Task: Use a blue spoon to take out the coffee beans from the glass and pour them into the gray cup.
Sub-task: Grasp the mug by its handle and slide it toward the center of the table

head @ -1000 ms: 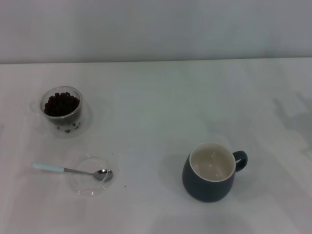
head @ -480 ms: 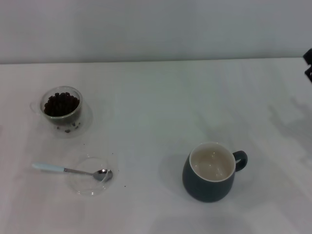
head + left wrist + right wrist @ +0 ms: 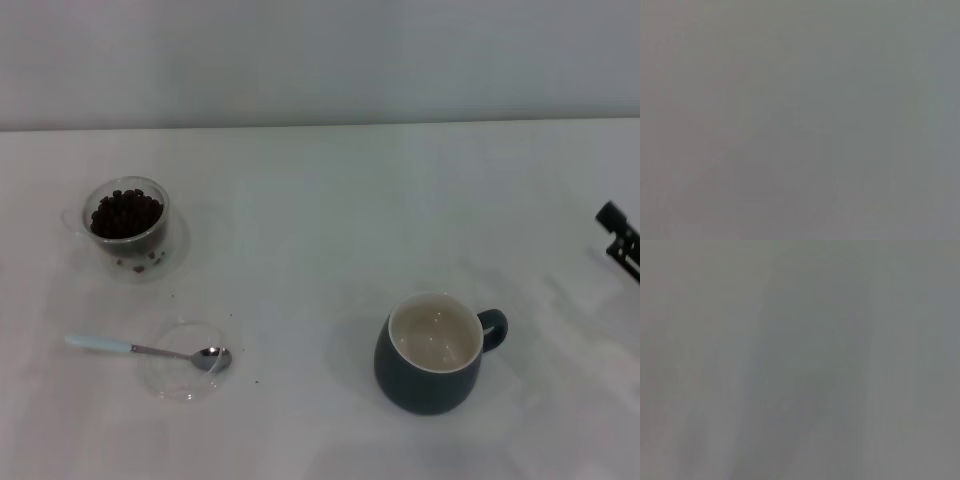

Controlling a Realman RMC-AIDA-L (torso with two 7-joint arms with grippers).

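White worktop (image 3: 320, 200) fills almost all that I see from my head, with a pale wall behind it. Far on my left stands the glass (image 3: 127, 222), and the coffee beans (image 3: 125, 212) lie heaped inside it; a few loose beans show low down at its foot, but I cannot tell if they are inside or outside the wall. Nearer to me, and a little to the right of the glass, is a shallow clear dish (image 3: 187, 361). The blue spoon (image 3: 140, 349) lies across it, with the pale handle pointing left, out over the worktop, and the shiny bowl resting above the dish on its right part. Some tiny dark crumbs are scattered on the worktop near the dish. Well apart from these, to the right of the middle, stands the gray cup (image 3: 432, 351), upright, white inside, with its loop handle turned to the right. At the far right edge only a small dark part of my right fingers (image 3: 620, 232) comes into view, above the worktop and away from the cup; I cannot tell if they are apart or together. My left fingers are not seen. Both wrist views show only plain gray.
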